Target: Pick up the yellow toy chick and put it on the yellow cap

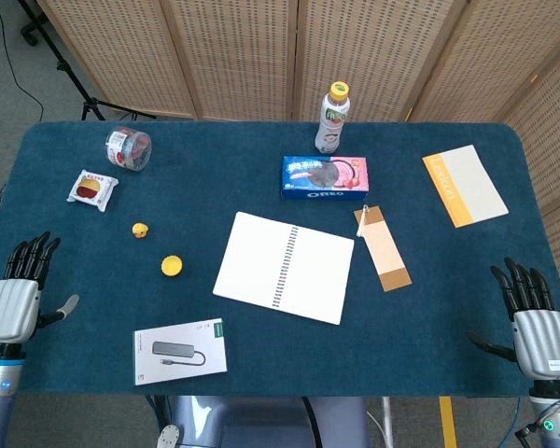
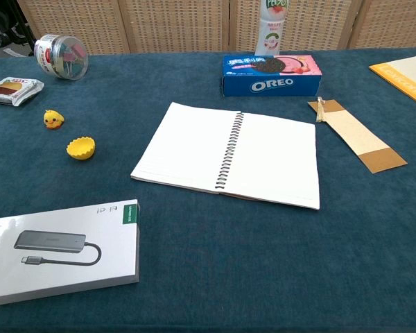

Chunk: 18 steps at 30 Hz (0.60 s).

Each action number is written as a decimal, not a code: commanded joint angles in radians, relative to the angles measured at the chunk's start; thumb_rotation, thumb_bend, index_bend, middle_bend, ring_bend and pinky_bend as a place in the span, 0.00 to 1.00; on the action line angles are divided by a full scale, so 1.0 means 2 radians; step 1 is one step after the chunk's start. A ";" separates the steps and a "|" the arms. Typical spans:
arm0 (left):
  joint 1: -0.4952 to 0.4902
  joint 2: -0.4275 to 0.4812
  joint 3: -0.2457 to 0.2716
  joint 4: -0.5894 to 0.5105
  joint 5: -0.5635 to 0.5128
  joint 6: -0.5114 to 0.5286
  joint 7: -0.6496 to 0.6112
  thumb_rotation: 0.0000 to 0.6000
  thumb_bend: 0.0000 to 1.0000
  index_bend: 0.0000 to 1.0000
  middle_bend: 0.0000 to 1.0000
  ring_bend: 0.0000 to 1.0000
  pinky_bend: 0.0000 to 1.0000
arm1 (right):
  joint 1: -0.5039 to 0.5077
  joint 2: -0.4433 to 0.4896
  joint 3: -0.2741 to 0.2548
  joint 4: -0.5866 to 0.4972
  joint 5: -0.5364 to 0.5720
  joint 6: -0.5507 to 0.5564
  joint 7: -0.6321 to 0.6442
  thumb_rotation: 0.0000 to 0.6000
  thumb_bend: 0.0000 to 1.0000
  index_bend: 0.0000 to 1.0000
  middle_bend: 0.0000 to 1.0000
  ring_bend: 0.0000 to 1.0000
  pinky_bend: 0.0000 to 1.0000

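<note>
A small yellow toy chick [image 1: 141, 229] [image 2: 53, 119] stands on the blue table, left of centre. The yellow cap [image 1: 172, 266] [image 2: 81, 148], a scalloped shell shape, lies a little nearer and to the right of the chick, apart from it. My left hand [image 1: 19, 287] hovers at the table's near left edge, fingers spread, holding nothing. At the near right edge my right hand [image 1: 532, 317] is also spread and empty. Neither hand appears in the chest view.
An open spiral notebook [image 1: 284, 266] lies mid-table. A white hub box [image 1: 179, 350] sits near the front left. A clip jar [image 1: 128, 148], snack packet [image 1: 92, 189], Oreo box [image 1: 324, 176], bottle [image 1: 333, 118], brown bookmark [image 1: 383, 247] and orange booklet [image 1: 464, 184] lie further back.
</note>
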 commanded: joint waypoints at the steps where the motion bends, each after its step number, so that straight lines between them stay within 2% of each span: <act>1: 0.000 0.000 0.000 -0.001 0.000 0.000 0.001 1.00 0.21 0.00 0.00 0.00 0.00 | -0.001 0.000 -0.001 0.000 -0.001 0.002 0.001 1.00 0.00 0.00 0.00 0.00 0.00; 18: -0.004 0.001 0.000 0.001 -0.004 -0.012 -0.003 1.00 0.21 0.00 0.00 0.00 0.00 | 0.002 0.000 0.000 -0.001 0.003 -0.005 -0.001 1.00 0.00 0.00 0.00 0.00 0.00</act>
